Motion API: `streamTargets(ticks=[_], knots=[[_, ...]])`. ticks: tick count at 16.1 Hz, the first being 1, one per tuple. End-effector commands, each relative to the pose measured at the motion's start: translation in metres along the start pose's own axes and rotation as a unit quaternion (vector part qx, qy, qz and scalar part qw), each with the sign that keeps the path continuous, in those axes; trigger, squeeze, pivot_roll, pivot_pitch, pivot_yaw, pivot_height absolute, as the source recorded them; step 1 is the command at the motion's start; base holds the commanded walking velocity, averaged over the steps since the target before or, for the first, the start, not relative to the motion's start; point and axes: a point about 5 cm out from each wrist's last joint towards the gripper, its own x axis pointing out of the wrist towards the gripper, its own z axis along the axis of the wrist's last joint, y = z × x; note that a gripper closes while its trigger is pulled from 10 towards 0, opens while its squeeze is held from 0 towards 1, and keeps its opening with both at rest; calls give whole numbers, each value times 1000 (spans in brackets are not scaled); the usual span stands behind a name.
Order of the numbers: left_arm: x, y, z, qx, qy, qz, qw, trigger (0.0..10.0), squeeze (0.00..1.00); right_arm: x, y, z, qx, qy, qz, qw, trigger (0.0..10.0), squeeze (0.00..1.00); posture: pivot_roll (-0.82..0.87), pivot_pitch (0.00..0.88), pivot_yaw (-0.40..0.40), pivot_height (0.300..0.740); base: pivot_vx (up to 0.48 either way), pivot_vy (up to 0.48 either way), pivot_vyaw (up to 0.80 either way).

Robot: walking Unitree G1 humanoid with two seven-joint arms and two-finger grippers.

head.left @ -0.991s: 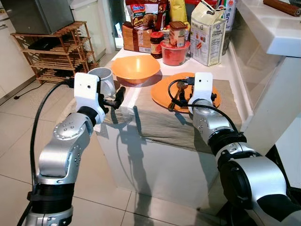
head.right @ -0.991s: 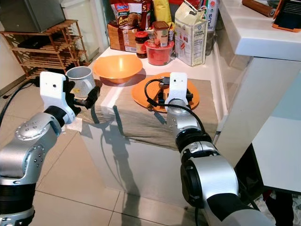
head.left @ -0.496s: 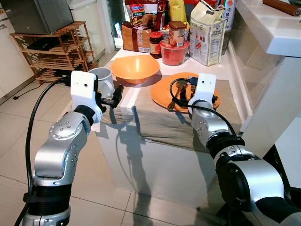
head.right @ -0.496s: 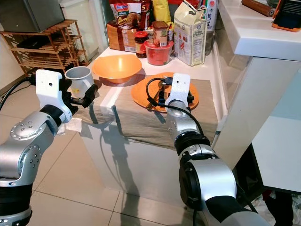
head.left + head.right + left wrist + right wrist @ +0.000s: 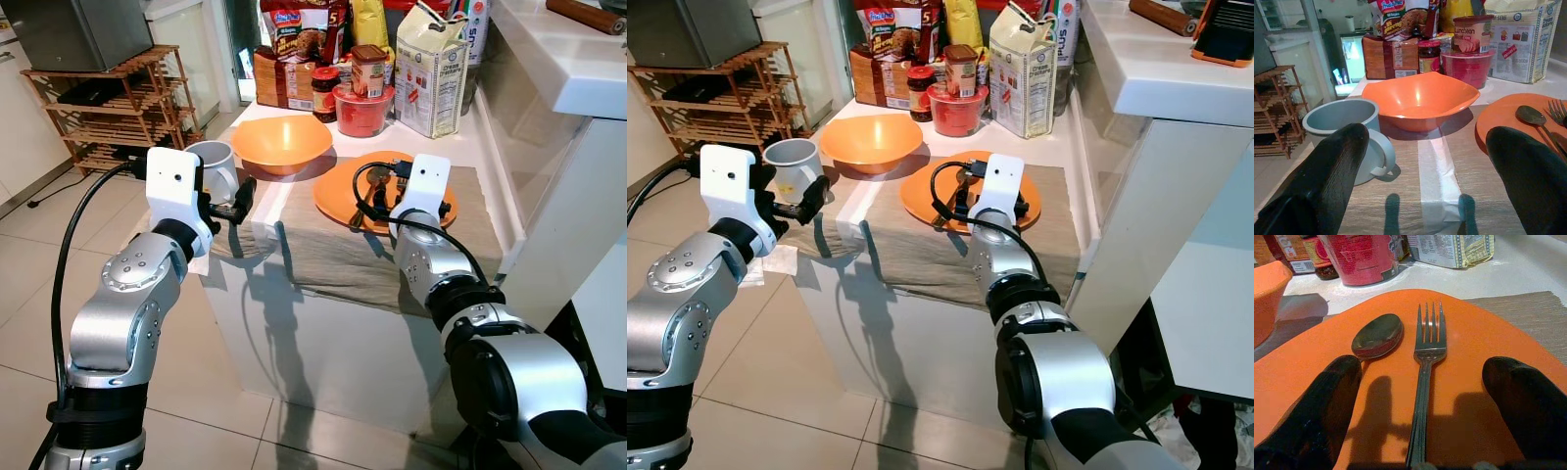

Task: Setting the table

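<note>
An orange plate lies on a beige placemat on the white counter. On the plate lie a spoon and a fork, side by side. My right gripper hovers low over the plate, open, with the fork's handle between its fingers. An orange bowl stands on the back edge of the mat, and a grey mug stands at its left end. My left gripper is open at the counter's left front, just short of the mug, holding nothing.
A carton, a red tub, jars and snack packs crowd the counter's back. A higher white ledge rises at the right. On the tiled floor to the left stands a wooden rack.
The left arm has drifted slightly left, still by the mug. The right wrist has turned a little over the plate. Nothing was picked up or let go.
</note>
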Motion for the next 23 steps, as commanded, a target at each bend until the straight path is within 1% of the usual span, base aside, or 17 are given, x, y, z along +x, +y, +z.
streamTargets(ticks=[1, 3, 5, 6, 7, 8, 15, 23], knots=[[-3, 3, 3, 8, -1, 6, 1000, 10000, 0, -2, 0, -10, 3, 14, -6, 1000, 10000, 0, 1, 0, 55, 740, 0, 0, 0], [-3, 3, 3, 8, -1, 6, 1000, 10000, 0, -3, 0, -14, 11, 25, -10, 1000, 10000, 0, 3, 0, 54, 740, 0, 0, 0], [-3, 3, 3, 9, -1, 6, 1000, 10000, 0, -4, 1, -20, 30, 43, -9, 999, 10000, 0, 4, 0, 55, 740, 0, 0, 0], [-3, 3, 3, 11, -1, 6, 1000, 10000, 0, -5, 2, -24, 45, 59, -8, 997, 5098, 0, 4, 0, 55, 740, 0, 0, 0], [-3, 4, 3, 12, -1, 6, 1000, 10000, 0, -5, 2, -26, 53, 65, -7, 997, 510, 0, 4, 0, 55, 740, 0, 0, 0], [-3, 4, 4, 12, -1, 7, 1000, 10000, 0, -5, 3, -28, 56, 69, -7, 996, 0, 0, 8, 0, 56, 740, 0, 0, 0], [-3, 5, 5, 14, -1, 8, 1000, 10000, 0, -6, 4, -30, 53, 73, -2, 996, 0, 0, 12, 0, 56, 740, 0, 0, 0], [-2, 6, 6, 15, -3, 8, 1000, 10000, 0, -4, 4, -21, 46, 56, 6, 997, 0, 0, 8, 0, 52, 740, 0, 0, 0]])
